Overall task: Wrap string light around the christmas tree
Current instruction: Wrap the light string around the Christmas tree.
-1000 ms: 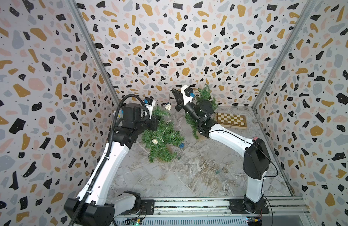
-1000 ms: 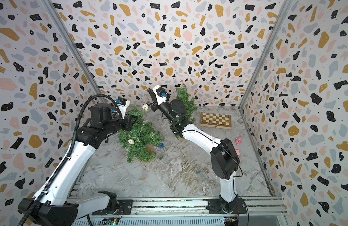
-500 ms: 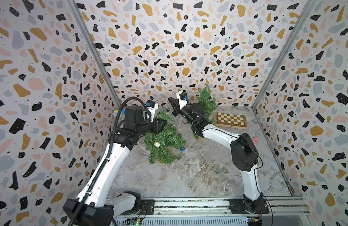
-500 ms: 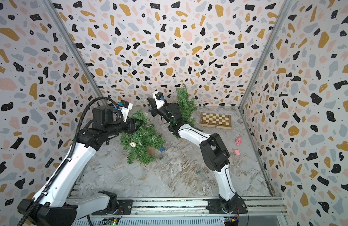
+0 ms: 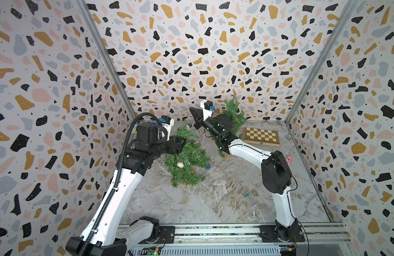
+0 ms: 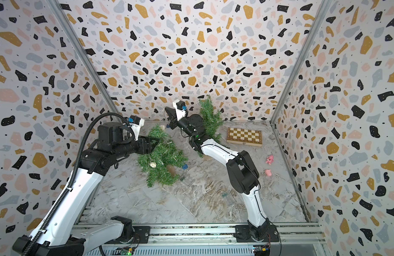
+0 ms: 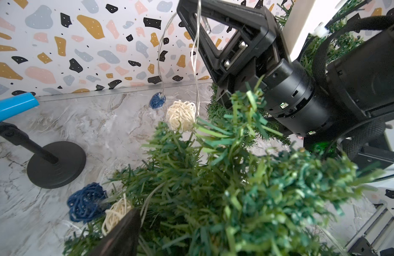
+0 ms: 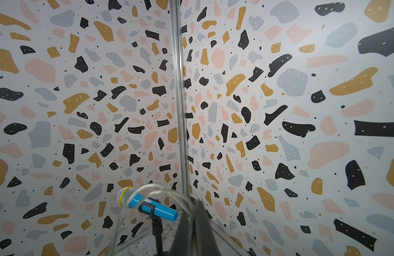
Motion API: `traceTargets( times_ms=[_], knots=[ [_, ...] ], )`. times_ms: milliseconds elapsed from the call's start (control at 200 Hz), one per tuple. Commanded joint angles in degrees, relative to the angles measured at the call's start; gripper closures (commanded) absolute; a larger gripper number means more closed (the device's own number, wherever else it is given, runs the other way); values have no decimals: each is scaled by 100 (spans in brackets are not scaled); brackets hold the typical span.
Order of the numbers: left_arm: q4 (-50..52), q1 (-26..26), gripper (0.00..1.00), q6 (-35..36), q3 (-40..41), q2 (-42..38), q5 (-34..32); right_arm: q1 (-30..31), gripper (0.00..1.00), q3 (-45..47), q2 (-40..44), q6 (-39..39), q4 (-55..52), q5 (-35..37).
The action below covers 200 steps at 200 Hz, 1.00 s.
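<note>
The christmas tree (image 5: 187, 161) leans over the floor at centre left, also seen close in the left wrist view as green tree branches (image 7: 224, 188). The string light is a thin wire (image 7: 197, 55) with a cream wicker ball (image 7: 181, 115) and a blue ball (image 7: 85, 201) on it; more balls hang in the tree (image 6: 152, 164). My left gripper (image 5: 184, 144) is pushed into the branches, open, with one finger (image 7: 125, 230) showing and the other hidden by foliage. My right gripper (image 5: 192, 110) is raised behind the tree, shut on the wire (image 8: 165, 188).
A second small tree (image 5: 234, 115) stands at the back behind the right arm. A chessboard (image 5: 261, 135) lies back right, with pink toys (image 6: 269, 159) near the right wall. A blue microphone (image 8: 147, 205) on a stand (image 7: 56, 164) is in the back left corner.
The left jaws have opened inside the branches. The right arm has drawn in to the left, its gripper dropping slightly with the wire still in it.
</note>
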State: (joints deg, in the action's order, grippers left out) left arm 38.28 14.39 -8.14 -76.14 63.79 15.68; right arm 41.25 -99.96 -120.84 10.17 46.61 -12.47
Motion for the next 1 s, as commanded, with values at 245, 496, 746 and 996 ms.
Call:
traceTargets(
  times_ms=[245, 496, 746, 996],
  knots=[
    [226, -350, 23, 67, -557, -307, -1708, -10, 100, -766, -277, 279, -120, -165],
    [-491, -473, 30, -195, -394, -65, 132, 12, 100, -778, -329, 333, -189, -228],
    [-510, -455, 28, -276, -385, 20, 859, 5, 100, -681, -265, 336, -146, -233],
    [-291, -455, 22, -215, -1122, 163, 1431, -3, 100, -763, -370, 439, -204, -279]
  ],
)
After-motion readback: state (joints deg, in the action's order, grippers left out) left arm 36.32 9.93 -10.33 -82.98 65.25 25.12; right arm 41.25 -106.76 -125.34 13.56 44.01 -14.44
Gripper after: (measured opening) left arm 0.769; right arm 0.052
